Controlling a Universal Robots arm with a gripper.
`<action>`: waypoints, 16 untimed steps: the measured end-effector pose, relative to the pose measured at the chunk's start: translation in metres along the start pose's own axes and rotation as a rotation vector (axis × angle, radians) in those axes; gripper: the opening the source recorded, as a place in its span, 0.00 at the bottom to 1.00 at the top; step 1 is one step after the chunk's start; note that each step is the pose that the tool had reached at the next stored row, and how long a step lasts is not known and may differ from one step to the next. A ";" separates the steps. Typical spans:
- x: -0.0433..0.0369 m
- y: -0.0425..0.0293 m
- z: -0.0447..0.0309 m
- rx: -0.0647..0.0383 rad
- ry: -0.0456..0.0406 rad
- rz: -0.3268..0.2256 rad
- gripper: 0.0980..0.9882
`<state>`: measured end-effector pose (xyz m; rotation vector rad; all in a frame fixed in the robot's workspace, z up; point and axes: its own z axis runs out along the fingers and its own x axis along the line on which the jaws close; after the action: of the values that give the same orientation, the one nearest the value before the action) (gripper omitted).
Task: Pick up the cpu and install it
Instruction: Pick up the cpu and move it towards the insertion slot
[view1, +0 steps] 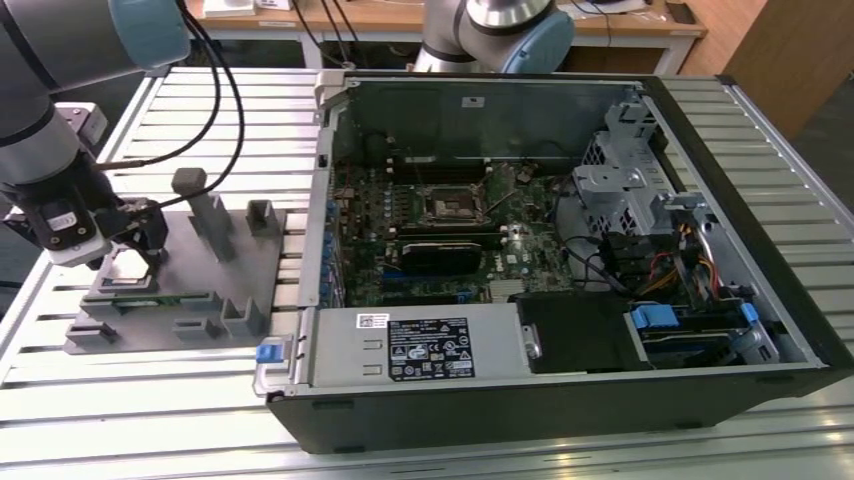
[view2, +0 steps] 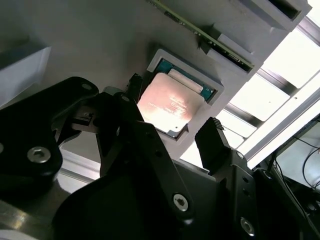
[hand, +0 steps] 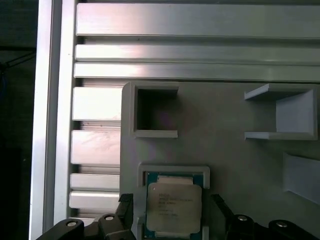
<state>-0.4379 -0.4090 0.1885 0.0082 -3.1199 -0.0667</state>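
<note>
Black fingers (hand: 126, 215) spread open astride small square silvery-grey cpu (hand: 173, 207), seated in pocket (hand: 172, 169) at edge of grey plastic fixture (hand: 225, 150) on slatted aluminium worktop (hand: 200, 50); best centred, level, before closing.

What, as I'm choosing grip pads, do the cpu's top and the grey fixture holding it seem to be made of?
The cpu: its top looks like metal, silvery with a satin sheen; it catches a soft glare in the second wrist view. The fixture: probably plastic, matte pale grey, with even colour, no reflections and thick pocket walls.
</note>
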 end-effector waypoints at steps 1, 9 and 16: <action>-0.0001 0.0000 0.0006 0.000 0.0000 0.000 0.69; -0.0016 -0.0002 0.0037 0.000 0.0000 0.000 0.69; -0.0015 -0.0002 0.0037 0.000 -0.0043 0.000 0.59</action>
<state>-0.4364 -0.4091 0.1847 0.0086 -3.1242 -0.0669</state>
